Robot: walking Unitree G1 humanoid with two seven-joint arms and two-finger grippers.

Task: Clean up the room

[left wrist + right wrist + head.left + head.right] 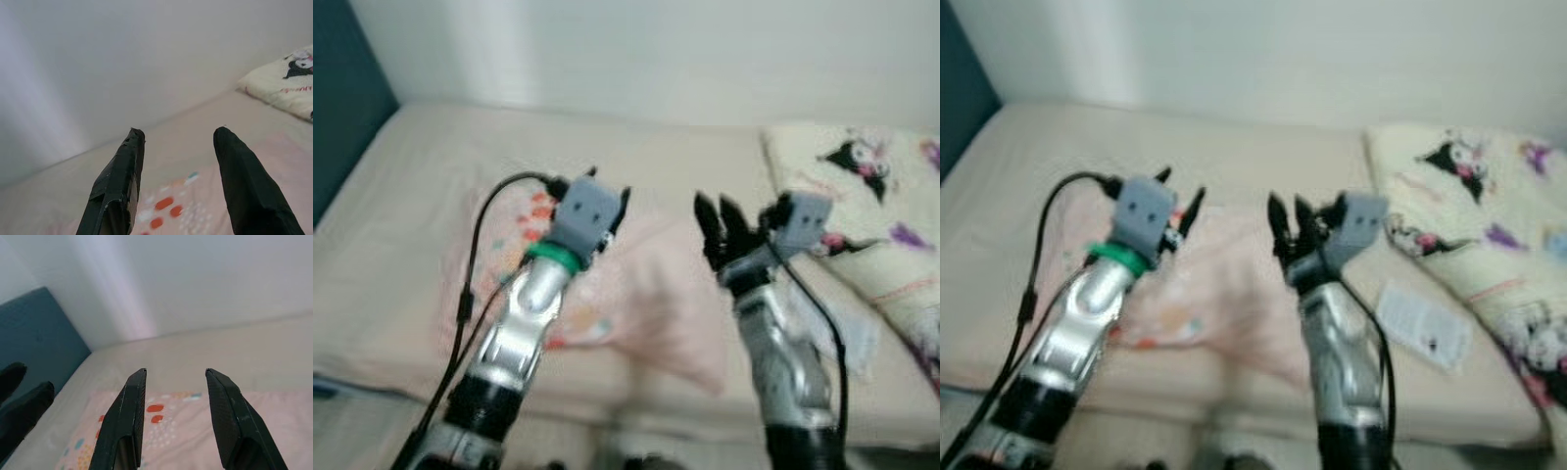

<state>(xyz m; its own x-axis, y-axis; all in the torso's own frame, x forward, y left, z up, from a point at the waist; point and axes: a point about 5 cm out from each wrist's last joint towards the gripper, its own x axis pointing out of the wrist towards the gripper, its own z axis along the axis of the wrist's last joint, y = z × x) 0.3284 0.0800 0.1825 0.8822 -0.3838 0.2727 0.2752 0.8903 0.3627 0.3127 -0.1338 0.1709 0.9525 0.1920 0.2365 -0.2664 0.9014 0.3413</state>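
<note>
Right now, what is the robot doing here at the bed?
The robot stands at the bed with both arms raised over a pink cloth with coloured spots that lies on the mattress. The left gripper and the right gripper are both open and hold nothing. Neither touches the cloth yet. A cream pillow with cartoon prints lies to the robot's right, with a white paper beside it.

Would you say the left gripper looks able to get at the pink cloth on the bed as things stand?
Probably yes: the left gripper hangs open over the pink cloth, with nothing between them.
</note>
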